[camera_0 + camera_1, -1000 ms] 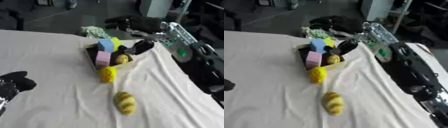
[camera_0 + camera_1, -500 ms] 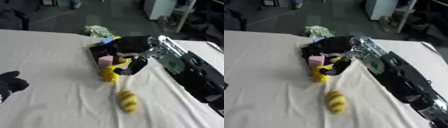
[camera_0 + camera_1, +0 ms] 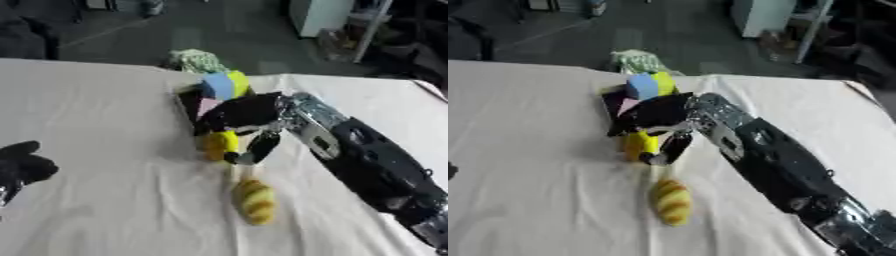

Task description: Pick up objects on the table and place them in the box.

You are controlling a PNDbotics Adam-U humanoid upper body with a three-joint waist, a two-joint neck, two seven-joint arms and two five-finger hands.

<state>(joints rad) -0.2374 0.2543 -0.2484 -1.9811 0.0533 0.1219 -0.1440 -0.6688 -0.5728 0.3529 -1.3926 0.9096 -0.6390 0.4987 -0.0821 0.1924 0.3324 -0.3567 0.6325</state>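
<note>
right hand (image 3: 241, 116) over yellow object (image 3: 219, 143), beside the box (image 3: 188, 102)

**Right hand at the yellow object by the box**

My right hand (image 3: 661, 117) reaches over the box (image 3: 614, 104), fingers curled down beside a yellow object (image 3: 635, 145) on the white cloth (image 3: 535, 190). A striped yellow piece (image 3: 671, 201) lies nearer me, apart.

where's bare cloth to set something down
Free: the wide patch between the left hand and the box, and the cloth left of the bread. Crowded: around the corn, under the right hand.
</note>
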